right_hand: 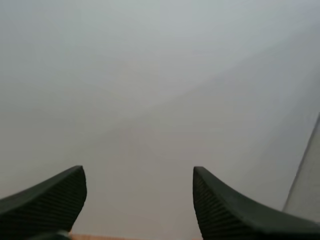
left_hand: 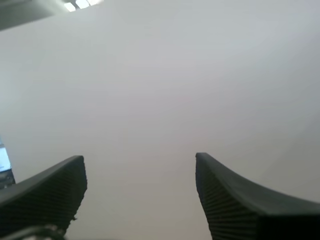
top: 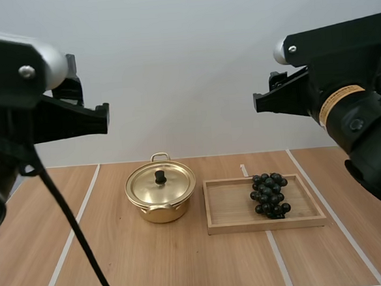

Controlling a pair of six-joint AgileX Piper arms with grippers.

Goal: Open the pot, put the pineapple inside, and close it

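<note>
A small gold pot stands on the wooden table, its lid on it with a black knob. To its right a wooden tray holds a bunch of dark grapes at its right end. I see no pineapple. My left gripper is raised high above the table at the left, and my right gripper is raised high at the right. In each wrist view the fingers stand apart, open with nothing between them, facing a plain white wall.
White tape lines run across the wooden table. Bare table lies in front of the pot and the tray and at the far left and right.
</note>
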